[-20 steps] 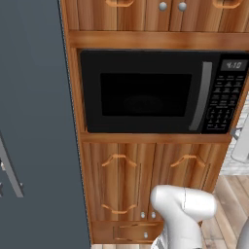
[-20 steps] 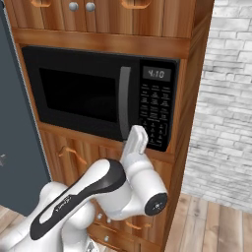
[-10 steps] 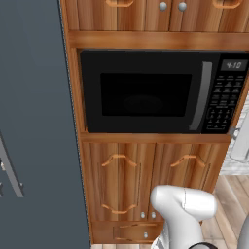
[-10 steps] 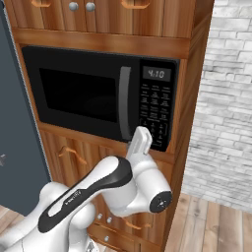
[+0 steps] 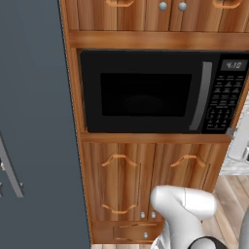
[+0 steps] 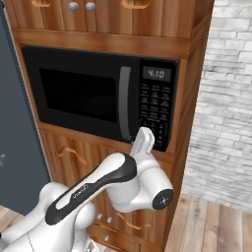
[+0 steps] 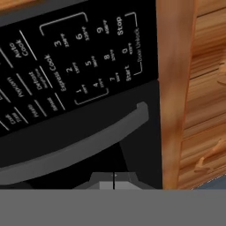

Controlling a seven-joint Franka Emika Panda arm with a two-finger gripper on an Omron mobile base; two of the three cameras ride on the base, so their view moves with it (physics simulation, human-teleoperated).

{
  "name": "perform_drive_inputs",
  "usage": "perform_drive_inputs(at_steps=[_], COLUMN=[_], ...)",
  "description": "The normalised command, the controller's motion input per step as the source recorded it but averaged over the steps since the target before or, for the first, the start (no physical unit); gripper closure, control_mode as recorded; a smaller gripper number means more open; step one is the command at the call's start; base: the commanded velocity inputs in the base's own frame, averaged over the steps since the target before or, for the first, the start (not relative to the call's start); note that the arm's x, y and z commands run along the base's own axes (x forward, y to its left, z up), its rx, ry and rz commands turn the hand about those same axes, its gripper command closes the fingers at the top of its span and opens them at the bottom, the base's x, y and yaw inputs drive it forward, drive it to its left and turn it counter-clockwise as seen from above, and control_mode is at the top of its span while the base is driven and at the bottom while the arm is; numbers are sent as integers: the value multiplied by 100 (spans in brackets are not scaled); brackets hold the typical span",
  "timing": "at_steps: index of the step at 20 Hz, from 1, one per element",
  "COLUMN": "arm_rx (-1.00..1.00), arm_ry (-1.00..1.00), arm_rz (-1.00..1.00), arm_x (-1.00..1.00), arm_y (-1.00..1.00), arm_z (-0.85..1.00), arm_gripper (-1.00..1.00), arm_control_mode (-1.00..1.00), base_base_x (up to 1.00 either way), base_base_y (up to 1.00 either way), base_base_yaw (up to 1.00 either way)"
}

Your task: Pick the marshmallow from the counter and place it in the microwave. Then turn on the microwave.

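Microwave [image 6: 98, 96] sits built into the wooden cabinet [image 6: 189, 103], door shut, display reading 4:10. I see my claw [image 6: 146, 133] closed with nothing in it, tip up at the lower end of the grey handle, beside the keypad. Hand view puts the door handle just ahead; contact unclear.

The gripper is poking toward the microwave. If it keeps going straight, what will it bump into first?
Probably the microwave's door handle. The shut gripper points at the lower part of the grey door handle, beside the button panel. How close it is, or whether it already touches, is hard to tell.
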Motion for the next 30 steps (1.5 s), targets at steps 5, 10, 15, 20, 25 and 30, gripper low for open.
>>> perform_drive_inputs(at_steps=[5,10,15,20,25,30], arm_rx=[0,0,0,0,0,0], arm_ry=[1,0,0,0,0,0], arm_rz=[0,0,-1,-1,-1,-1], arm_x=[19,15,13,14,12,10], arm_y=[-4,-6,-7,-4,-1,-1], arm_z=[-12,-6,-4,-8,-13,-10], arm_gripper=[100,100,100,100,100,100], arm_control_mode=[-100,-100,-100,-100,-100,-100], base_base_x=[0,0,0,0,0,0], base_base_y=[0,0,0,0,0,0], base_base_yaw=[0,0,0,0,0,0])
